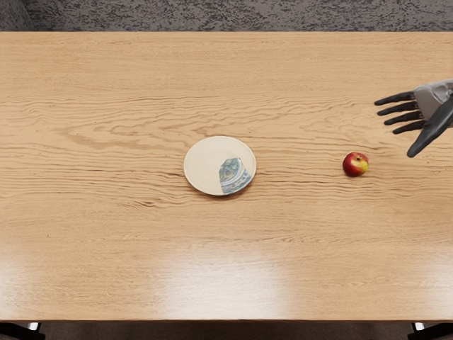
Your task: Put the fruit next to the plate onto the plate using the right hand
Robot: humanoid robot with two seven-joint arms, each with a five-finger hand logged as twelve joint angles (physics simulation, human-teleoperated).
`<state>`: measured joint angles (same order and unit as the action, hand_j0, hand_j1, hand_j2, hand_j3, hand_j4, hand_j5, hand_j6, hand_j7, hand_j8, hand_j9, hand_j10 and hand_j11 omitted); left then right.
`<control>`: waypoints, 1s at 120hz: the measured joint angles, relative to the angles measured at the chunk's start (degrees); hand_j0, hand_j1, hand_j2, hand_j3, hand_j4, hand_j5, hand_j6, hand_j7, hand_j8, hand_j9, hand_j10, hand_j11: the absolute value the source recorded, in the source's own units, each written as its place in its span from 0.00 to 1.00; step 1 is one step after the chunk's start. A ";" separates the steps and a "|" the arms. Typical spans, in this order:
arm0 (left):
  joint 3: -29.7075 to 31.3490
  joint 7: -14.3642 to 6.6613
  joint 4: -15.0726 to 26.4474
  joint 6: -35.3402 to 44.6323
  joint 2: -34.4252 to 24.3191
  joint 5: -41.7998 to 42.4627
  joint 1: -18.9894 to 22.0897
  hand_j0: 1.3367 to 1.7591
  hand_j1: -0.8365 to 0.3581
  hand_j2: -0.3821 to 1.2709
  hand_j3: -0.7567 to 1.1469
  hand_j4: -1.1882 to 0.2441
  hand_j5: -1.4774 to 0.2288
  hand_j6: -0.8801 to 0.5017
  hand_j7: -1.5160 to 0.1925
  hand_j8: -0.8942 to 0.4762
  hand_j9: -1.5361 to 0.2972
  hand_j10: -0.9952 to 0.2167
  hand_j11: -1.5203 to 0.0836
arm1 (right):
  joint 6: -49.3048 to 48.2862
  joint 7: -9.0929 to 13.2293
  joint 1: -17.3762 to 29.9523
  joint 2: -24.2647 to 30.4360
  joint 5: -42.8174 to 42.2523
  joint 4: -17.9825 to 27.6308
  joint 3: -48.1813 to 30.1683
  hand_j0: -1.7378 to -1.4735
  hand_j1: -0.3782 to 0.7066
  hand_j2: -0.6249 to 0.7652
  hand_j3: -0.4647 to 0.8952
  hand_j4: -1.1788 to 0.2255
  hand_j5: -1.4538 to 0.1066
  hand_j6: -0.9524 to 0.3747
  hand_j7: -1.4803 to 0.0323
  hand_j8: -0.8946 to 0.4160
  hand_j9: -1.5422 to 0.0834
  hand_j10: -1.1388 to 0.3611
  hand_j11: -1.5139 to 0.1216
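Observation:
A small red apple (355,163) with a yellowish patch lies on the wooden table, to the right of a cream plate (208,164) that carries a blue patterned patch on its lower right. My right hand (414,117) enters from the right edge, above and to the right of the apple, apart from it. Its dark fingers (395,99) are spread and point left, holding nothing. The left arm does not show.
The wooden table (106,234) fills the view, with its far edge along the top against dark floor. A wide gap of bare wood separates the apple from the plate.

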<state>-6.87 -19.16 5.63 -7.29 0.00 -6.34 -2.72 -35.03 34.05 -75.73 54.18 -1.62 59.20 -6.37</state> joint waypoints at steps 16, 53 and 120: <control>0.00 0.00 0.00 0.00 0.00 0.00 0.00 0.76 0.76 0.26 0.40 0.67 0.69 0.47 0.71 0.49 0.68 0.63 0.76 | -0.01 0.60 -0.72 0.11 -2.26 1.85 -0.55 0.30 0.06 0.44 0.34 0.81 0.90 0.69 0.95 0.65 0.92 0.74 0.90; 0.00 0.00 0.00 0.00 0.00 0.00 0.00 0.76 0.76 0.26 0.40 0.67 0.69 0.47 0.71 0.49 0.68 0.63 0.76 | 0.00 0.93 -4.13 -2.96 -12.57 3.39 -0.41 0.30 0.06 0.44 0.34 0.81 0.90 0.69 0.95 0.65 0.92 0.73 0.90; 0.00 -0.01 0.00 0.00 0.00 0.00 0.00 0.76 0.76 0.26 0.40 0.67 0.69 0.47 0.71 0.49 0.68 0.63 0.76 | 8.64 0.16 -1.67 -9.35 -16.46 2.93 4.08 0.30 0.15 0.43 0.34 0.76 0.84 0.63 0.88 0.59 0.86 0.68 0.84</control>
<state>-6.87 -19.16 5.63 -7.29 0.00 -6.33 -2.72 -26.39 34.20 -77.40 44.82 -18.08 62.14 -2.29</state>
